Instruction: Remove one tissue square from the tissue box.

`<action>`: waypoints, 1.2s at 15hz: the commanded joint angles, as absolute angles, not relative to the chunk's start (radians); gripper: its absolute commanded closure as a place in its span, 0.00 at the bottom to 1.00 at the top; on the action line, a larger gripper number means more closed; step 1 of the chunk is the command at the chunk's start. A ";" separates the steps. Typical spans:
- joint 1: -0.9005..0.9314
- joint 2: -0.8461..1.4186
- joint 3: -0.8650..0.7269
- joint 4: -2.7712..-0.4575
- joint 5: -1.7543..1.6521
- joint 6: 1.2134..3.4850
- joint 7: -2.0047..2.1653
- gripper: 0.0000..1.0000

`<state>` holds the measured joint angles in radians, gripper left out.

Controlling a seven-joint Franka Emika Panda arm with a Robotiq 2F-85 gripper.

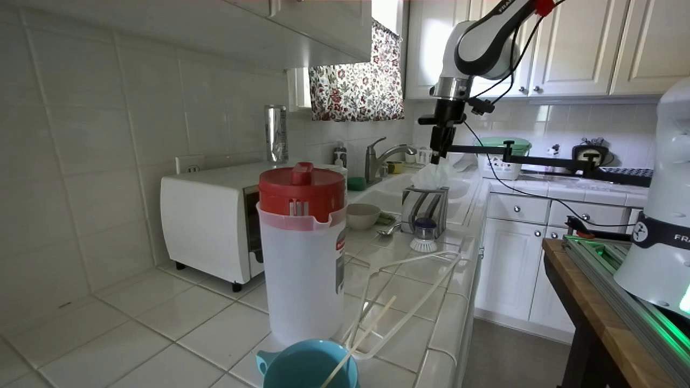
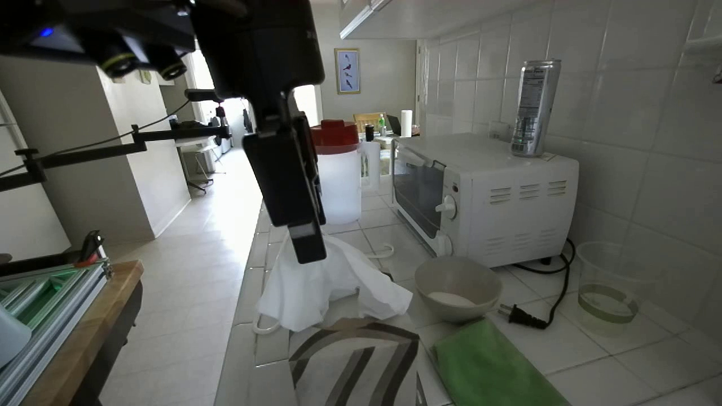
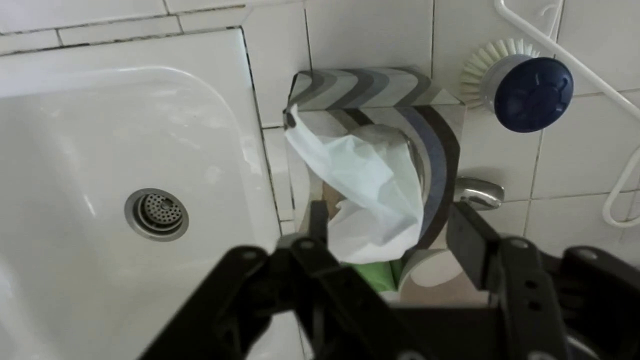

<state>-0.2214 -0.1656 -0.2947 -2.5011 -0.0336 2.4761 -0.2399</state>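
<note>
Presently, the gripper (image 3: 392,232) is positioned above the tissue box (image 3: 360,90) with its fingers (image 3: 472,245) spread apart, as shown in the wrist view. The tissue (image 3: 370,185), white and crumpled, is seen between the fingertips and is seated in the top of the box; whether it is touched by a fingertip cannot be determined. Beneath the gripper, the box is supported on the tiled counter (image 3: 370,30). Just beside the box, past one fingertip, a spoon (image 3: 480,193) and a brush (image 3: 517,87) with a dark blue knob are located. Near the gripper, a bowl (image 2: 459,273) and a green cloth (image 2: 496,366) are also placed. Past the opposite fingertip, a white sink (image 3: 215,55) is located. Farther from the gripper, a toaster oven (image 2: 519,197) is set on the counter, with a can (image 2: 536,107) stood on it. Farther along, a pitcher (image 1: 304,269) with a red lid (image 1: 301,188) is shown in both exterior views. Farther still, a blue mug (image 1: 302,355) is placed, with a stick (image 1: 360,340) leaned in it.
</note>
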 commanded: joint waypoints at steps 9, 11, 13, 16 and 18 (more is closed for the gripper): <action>-0.222 -0.152 -0.301 -2.499 -0.007 2.500 -0.313 1.00; -0.224 -0.164 -0.299 -2.493 -0.016 2.485 -0.306 1.00; -0.227 -0.245 -0.295 -2.462 -0.022 2.423 -0.298 1.00; -0.226 -0.385 -0.288 -2.381 -0.055 2.375 -0.295 1.00; -0.217 -0.453 -0.287 -2.311 -0.050 2.302 -0.283 1.00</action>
